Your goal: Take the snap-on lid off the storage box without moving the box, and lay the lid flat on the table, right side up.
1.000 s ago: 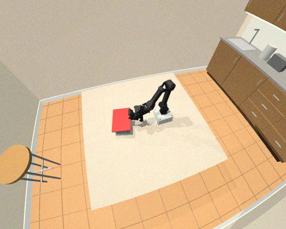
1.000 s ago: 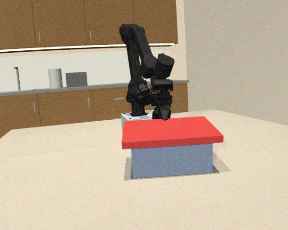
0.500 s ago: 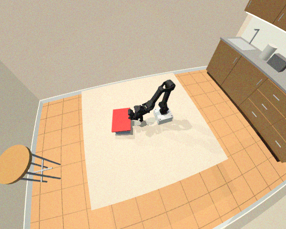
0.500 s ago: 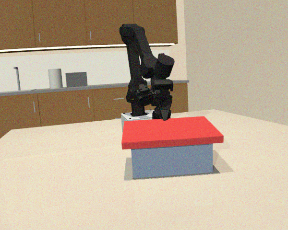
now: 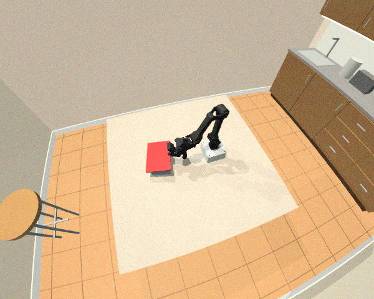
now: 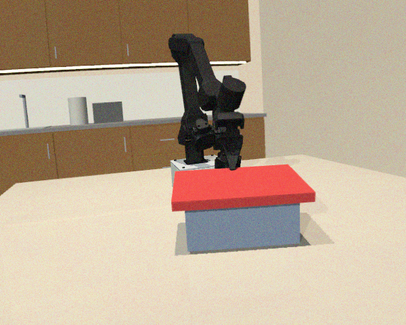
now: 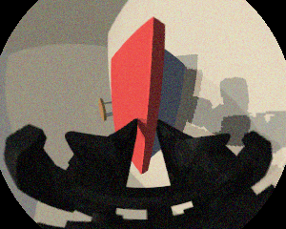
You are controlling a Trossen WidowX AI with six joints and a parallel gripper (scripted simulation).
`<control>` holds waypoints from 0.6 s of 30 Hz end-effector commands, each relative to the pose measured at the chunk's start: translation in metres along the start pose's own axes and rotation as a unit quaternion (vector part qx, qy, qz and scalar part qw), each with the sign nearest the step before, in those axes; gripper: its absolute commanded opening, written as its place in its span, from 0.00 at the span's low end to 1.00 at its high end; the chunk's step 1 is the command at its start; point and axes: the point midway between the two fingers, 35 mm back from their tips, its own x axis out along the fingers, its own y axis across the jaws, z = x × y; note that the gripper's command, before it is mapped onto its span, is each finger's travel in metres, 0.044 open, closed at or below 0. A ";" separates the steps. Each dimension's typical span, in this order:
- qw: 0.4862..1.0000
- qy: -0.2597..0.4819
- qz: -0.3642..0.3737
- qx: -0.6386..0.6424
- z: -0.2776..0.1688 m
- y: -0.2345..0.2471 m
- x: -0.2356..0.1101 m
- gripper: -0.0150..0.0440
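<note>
The red lid lies flat, red side up, on top of the blue-grey storage box. Its rim overhangs the box walls. The box stands on the table. My gripper is shut on the lid's edge on the side facing the robot base, with one fingertip over the lid's top and the other below the rim. Whether the lid's far underside touches the box all round cannot be told.
The white robot base stands on the pale table behind the lid's gripped edge. A round stool stands beyond the table. Kitchen cabinets are in the background.
</note>
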 end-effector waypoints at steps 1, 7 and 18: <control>1.000 0.001 0.000 -0.002 0.000 0.003 -0.003 0.25; 1.000 0.001 0.001 -0.002 0.000 0.009 -0.008 0.25; 1.000 0.001 0.001 -0.002 0.000 0.022 -0.015 0.25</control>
